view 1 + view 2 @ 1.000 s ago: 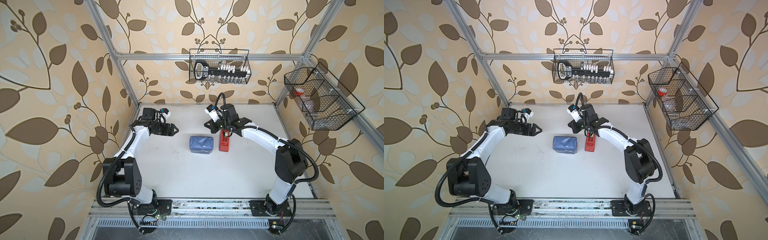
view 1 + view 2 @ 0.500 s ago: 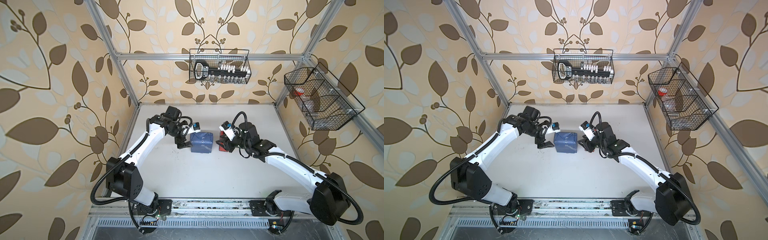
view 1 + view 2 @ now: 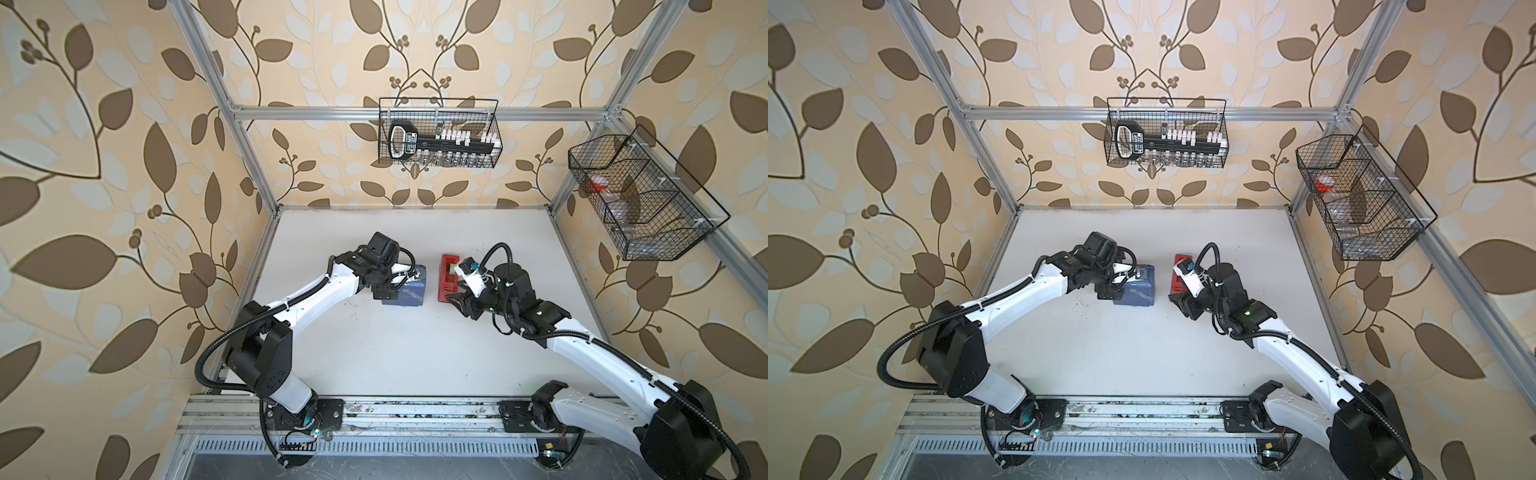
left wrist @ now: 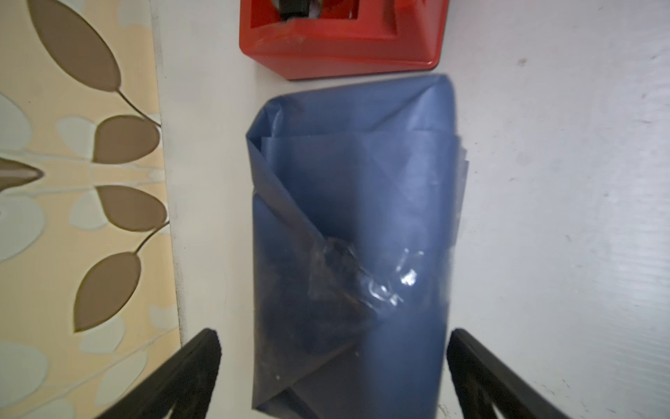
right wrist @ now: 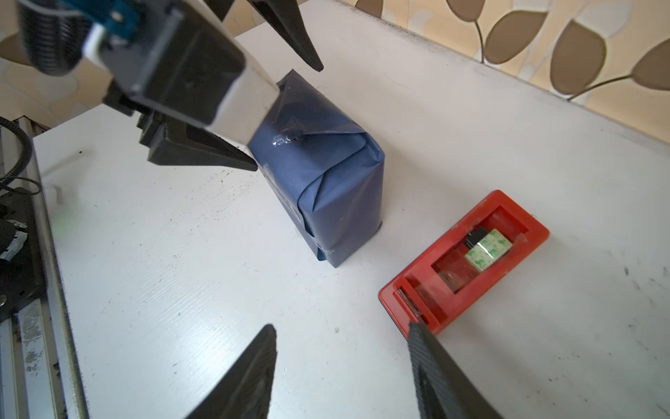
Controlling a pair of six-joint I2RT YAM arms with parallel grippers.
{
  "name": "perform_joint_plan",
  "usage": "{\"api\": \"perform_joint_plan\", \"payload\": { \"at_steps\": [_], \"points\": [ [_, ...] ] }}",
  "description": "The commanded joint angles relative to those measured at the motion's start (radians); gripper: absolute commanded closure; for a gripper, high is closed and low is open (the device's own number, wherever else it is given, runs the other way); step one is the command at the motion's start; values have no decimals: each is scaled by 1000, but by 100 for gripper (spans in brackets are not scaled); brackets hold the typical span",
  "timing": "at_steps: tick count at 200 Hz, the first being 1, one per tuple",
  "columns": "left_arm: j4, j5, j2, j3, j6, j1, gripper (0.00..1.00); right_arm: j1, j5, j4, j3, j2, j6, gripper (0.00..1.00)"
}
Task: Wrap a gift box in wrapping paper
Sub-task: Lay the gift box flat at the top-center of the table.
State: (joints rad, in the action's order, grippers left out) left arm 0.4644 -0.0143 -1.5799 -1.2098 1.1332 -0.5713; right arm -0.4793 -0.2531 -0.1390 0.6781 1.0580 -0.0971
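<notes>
Bright, soft light; wrist views blur; tape glints on wrapping paper.

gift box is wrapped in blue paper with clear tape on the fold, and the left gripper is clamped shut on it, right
Not quite: the left gripper is open, not clamped. The left wrist view shows its fingers spread wide either side of the gift box, table showing beside one. The rest holds: blue wrapping paper covers it, clear tape on the fold.

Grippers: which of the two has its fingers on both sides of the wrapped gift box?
The left gripper: its open fingers flank the wrapped gift box. The right gripper is open too, but beside the red tape dispenser, apart from the box.
</notes>
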Motion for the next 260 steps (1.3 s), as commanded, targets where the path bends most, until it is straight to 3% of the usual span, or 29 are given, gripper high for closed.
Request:
{"api": "perform_joint_plan", "payload": {
  "at_steps": [1, 154, 221, 234, 236, 239, 241, 260],
  "points": [
    [-72, 47, -33, -72, -30, -13, 1, 13, 21, -26, -27, -31, -6, 40],
    [-195, 81, -253, -258, -43, 46, 1, 94, 6, -94, -38, -84, -31, 38],
    [-174, 84, -225, -284, -107, 59, 1, 190, 12, -39, -37, -81, -9, 37],
    [-155, 91, -200, -292, -162, 73, 1, 212, 72, -5, -48, -79, 9, 29],
    [-153, 94, -196, -293, -175, 75, 1, 217, 86, 1, -51, -78, 10, 23],
    [-151, 99, -189, -293, -196, 80, 1, 223, 103, 13, -56, -78, 13, 4],
    [-149, 103, -186, -295, -210, 85, 1, 227, 116, 21, -61, -78, 15, 1],
    [-128, 117, -134, -295, -390, 142, 1, 280, 194, 102, -103, -70, 28, 0]
  ]
}}
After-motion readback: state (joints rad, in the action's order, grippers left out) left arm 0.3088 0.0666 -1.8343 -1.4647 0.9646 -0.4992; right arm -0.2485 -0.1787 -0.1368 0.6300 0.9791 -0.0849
